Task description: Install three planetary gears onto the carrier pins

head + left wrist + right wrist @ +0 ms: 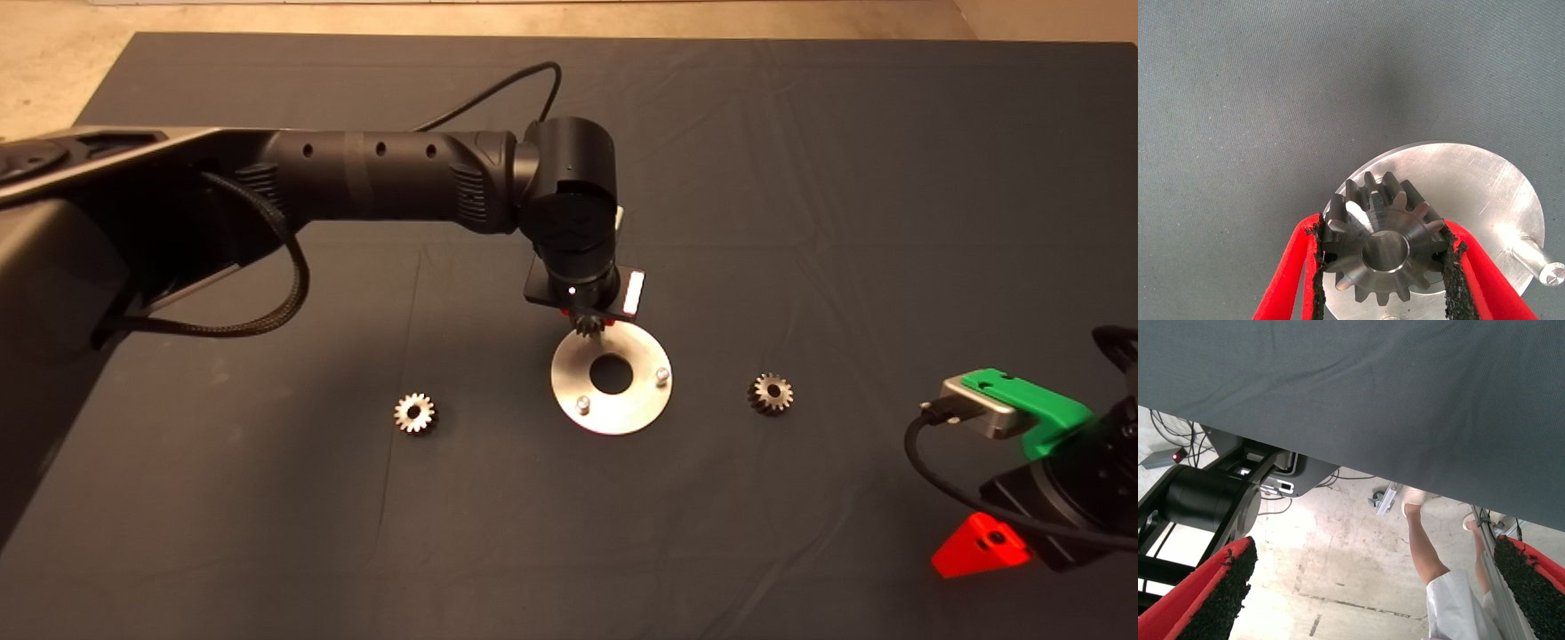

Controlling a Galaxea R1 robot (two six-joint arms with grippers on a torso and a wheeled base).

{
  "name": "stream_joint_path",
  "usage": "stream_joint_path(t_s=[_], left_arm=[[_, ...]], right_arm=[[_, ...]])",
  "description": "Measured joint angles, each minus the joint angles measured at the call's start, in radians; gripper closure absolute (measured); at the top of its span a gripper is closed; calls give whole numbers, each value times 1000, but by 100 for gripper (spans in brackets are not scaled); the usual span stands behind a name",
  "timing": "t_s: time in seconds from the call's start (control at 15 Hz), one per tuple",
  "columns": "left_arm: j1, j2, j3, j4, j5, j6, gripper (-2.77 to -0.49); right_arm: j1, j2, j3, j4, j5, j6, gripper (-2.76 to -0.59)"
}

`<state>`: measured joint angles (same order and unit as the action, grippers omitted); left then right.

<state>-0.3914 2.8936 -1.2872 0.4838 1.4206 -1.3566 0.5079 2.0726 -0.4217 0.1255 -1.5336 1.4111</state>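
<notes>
My left gripper [587, 322] hangs over the far edge of the silver carrier disc [622, 404] and is shut on a planetary gear [1381, 247], held flat between its red fingers [1291, 267] just above the disc [1471, 180]. Two carrier pins [582, 405] [661, 375] stand bare on the disc; one pin [1538, 259] shows in the left wrist view. A second gear [415, 413] lies on the mat left of the disc, a third gear [771, 393] lies to its right. My right gripper [982, 544] waits open at the lower right edge.
The dark mat [800, 178] covers the table. In the right wrist view the floor beyond the mat edge shows a person's legs [1425, 553], a black machine base [1205, 500] and cables.
</notes>
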Motion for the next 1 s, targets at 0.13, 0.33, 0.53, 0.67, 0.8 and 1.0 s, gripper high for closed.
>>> stream_joint_path(t_s=[0.13,0.33,0.53,0.67,0.8,1.0], left_arm=[[1,2,0,1,0,0,-91],[1,2,0,2,0,0,-91],[5,2,0,13,0,1,-91],[6,2,0,14,0,1,-90],[6,2,0,14,-1,2,-90],[6,2,0,14,-1,5,-90]], right_arm=[[0,0,0,0,0,0,-265],[0,0,0,0,0,0,-264],[0,0,0,0,0,0,-265],[0,0,0,0,0,0,-265],[0,0,0,0,0,0,-264],[0,0,0,0,0,0,-264]])
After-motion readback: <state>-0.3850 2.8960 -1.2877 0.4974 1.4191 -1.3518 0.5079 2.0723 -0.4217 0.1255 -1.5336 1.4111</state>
